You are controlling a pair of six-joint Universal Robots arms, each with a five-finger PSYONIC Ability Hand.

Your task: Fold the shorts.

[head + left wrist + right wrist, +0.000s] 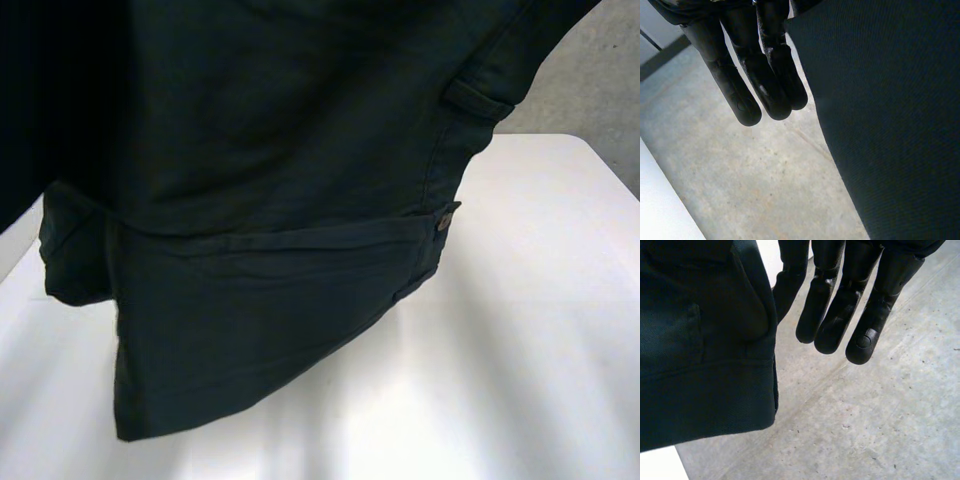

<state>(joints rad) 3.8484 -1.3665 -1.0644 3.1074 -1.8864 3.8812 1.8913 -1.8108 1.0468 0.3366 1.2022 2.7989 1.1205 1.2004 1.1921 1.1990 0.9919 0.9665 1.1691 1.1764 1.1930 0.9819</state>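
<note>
Above the table hang shorts, left robot hand alongside, grip seemingly hidden.

Left hand hangs above grey floor. Dark shorts just beside it. White table edge below.

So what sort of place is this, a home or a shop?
Probably a lab or workshop: a bare concrete floor, a plain white table, and the robot's black left hand and right hand beside dark shorts.
</note>
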